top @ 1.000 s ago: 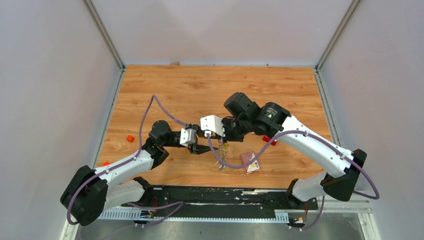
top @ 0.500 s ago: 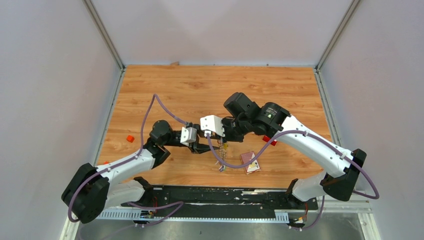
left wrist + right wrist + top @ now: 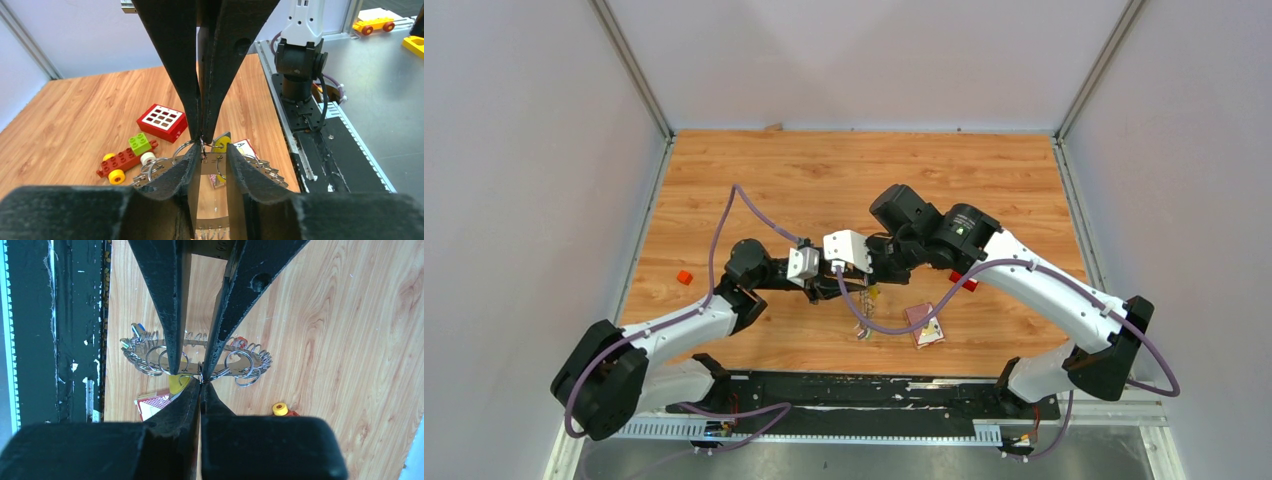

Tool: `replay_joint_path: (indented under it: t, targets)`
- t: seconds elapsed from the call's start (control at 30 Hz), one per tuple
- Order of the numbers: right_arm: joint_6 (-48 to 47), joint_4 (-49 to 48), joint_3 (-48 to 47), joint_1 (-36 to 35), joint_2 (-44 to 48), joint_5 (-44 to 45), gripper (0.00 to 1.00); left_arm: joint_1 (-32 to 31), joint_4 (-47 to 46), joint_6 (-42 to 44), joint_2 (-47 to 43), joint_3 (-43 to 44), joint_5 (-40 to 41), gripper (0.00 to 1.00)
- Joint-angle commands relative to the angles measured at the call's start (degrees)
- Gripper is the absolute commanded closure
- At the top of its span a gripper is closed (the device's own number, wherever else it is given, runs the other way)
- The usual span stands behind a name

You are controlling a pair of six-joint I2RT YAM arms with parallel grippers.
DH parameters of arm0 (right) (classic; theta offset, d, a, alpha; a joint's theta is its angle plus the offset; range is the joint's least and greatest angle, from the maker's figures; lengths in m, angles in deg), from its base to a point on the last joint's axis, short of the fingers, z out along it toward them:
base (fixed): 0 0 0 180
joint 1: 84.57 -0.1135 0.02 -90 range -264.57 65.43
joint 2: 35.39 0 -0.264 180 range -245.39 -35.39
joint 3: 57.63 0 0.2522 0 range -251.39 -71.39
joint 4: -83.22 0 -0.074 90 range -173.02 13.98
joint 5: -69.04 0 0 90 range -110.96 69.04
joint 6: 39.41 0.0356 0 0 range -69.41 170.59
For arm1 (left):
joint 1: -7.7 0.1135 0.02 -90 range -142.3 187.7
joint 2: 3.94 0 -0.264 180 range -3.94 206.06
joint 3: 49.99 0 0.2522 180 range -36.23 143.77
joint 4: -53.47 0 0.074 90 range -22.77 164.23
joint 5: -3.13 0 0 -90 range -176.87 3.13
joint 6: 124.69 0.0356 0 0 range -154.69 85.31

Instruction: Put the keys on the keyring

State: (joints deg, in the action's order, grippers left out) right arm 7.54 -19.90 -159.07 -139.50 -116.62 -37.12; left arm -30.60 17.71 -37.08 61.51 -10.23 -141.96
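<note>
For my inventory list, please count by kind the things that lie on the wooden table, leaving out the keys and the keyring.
red block with white buttons: 1
brick toy car: 1
small orange cube: 2
red-and-white card: 1
Total: 5

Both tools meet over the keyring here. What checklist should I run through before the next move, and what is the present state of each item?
1. Right tool shut on a wire loop of the keyring: ok.
2. Left tool jaws apart, close up against the right tool's tips: ok.
3. Left tool holding a key: no.
4. Yellow-tagged key beside the pinch point: ok. Threaded onto the ring: cannot tell.
5. Red block and toy car lie on the table, apart from both tools: ok.
</note>
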Motion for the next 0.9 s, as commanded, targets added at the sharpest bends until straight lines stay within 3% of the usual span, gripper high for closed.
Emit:
replay_joint_path:
  t: [0.0, 0.23, 0.33, 0.67, 0.87]
  targets:
    - [0.8, -3.0, -1.4, 0.2, 0.4, -1.2, 1.0, -0.7, -2.1, -0.6, 0.6, 2.4, 0.9, 0.71]
    - [0.6, -2.9, -1.0, 0.2, 0.5, -1.8, 1.0, -0.6, -2.2, -1.3, 0.8, 2.6, 2.2, 0.87]
    - [0.5, -2.9, -0.8, 0.2, 0.5, -2.7, 1.0, -0.6, -2.9, -3.0, 1.2, 2.5, 4.4, 1.0]
    - [0.8, -4.0, 0.4, 0.5, 2.0, -2.1, 1.0, -0.6, -11.2, -5.1, -0.1, -1.6, 5.3, 1.0]
    - [1.5, -4.9, 2.0, 2.6, 3.7, -4.1, 0.84, -0.4, -14.4, -6.4, -0.8, -2.6, 4.4, 1.0]
